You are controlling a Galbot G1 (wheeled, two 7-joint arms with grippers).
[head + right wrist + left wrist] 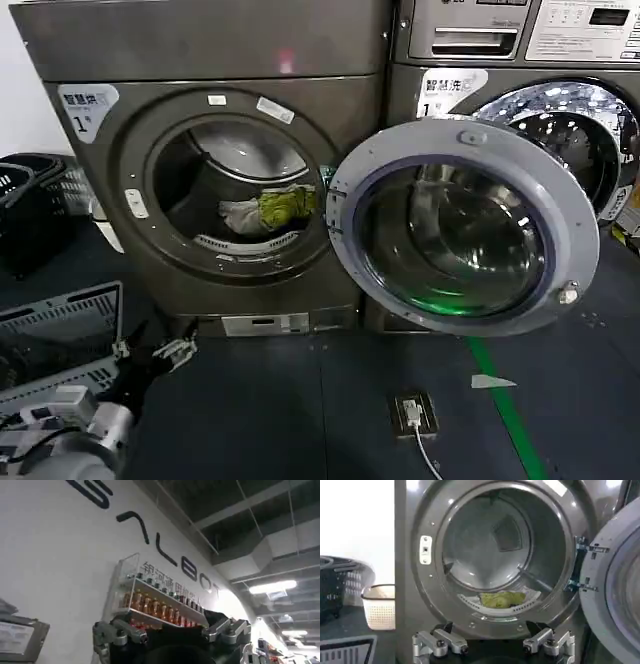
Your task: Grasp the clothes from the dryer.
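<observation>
**Clothes in the drum, my left hand low in front**

The dryer (200, 170) stands with its door (462, 228) swung wide to my right. The clothes (268, 210) lie at the front lip of the drum, a yellow-green piece with a pale one just beside it on its left. From my left wrist I make out just the yellow-green part (502, 599); the pale piece is hard to tell from the drum's perforated lip there.

My left hand (158, 355) is low, near the floor, in front of the dryer's lower left corner and well apart from the clothes. Its fingers (440, 643) are spread apart with nothing between them; their parts nearer the hand are partly cut off at the wrist picture's edge.

My right hand (172, 632) points up at a white wall with large lettering and a clear shelf of small bottles (157, 607). Its fingers (117, 634) also stand apart, empty.

A 2nd machine (520, 60) sits beside the dryer, half hidden by the open door. A dark basket (35, 205) is cut off at the left.
</observation>
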